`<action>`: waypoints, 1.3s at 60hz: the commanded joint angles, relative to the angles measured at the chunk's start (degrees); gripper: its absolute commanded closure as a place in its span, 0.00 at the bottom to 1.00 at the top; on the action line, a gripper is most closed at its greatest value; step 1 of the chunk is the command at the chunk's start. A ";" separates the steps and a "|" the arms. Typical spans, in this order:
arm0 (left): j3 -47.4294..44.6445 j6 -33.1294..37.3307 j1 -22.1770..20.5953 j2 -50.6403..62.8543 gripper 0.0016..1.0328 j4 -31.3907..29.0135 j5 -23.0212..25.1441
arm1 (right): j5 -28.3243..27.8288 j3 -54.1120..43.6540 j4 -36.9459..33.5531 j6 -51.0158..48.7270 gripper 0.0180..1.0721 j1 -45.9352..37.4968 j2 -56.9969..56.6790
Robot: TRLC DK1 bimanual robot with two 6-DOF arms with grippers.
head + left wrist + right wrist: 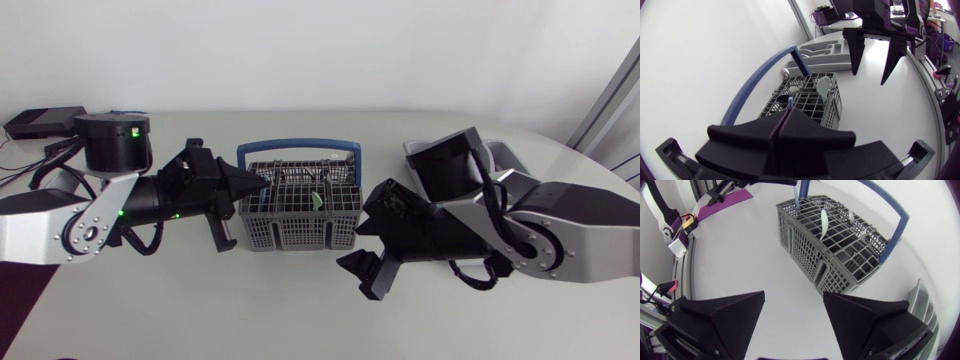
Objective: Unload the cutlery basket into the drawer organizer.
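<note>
The grey cutlery basket (300,215) is set near the middle of the white table (300,320). Its long axis runs from one arm toward the other, and its blue carrying handle (296,146) is arched along that axis. The left gripper (262,187) is placed at the basket's left end, with its tips over the end compartment. Its two fingers are pressed together with no gap seen between them. A thin pale utensil end (790,102) is seen standing just at the tips, though whether it is pinched cannot be told. The right gripper (793,312) is spread wide and nothing is held in it; it is pointed at the basket's other end, apart from it, with a strip of table top between. A pale spoon (824,223) is seen standing in a middle compartment, and further cutlery is lodged near it, too small to be named. The drawer organizer (826,52), a grey moulded tray, is laid beyond the basket on the right arm's side and is largely hidden by that arm in the head view. The left arm is thus judged the nearer to the cutlery, and the right the nearer to the organizer. A piece would probably have to be drawn straight up out of its cell, beside the handle arch, before being carried toward the tray. A tilted piece is likely to be caught by the grid walls.
</note>
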 commanded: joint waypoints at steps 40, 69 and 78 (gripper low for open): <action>4.55 -7.79 1.00 -24.30 0.86 -10.31 3.55 | 2.28 -1.78 -1.50 0.25 0.18 4.53 -11.15; 7.54 -25.89 -0.15 -22.28 0.85 -13.57 12.78 | 1.32 -2.39 -0.35 1.22 0.19 6.38 -17.92; 9.13 -28.09 -1.47 -17.89 0.85 -15.50 16.99 | -0.26 -1.07 -0.44 1.22 0.19 7.08 -17.22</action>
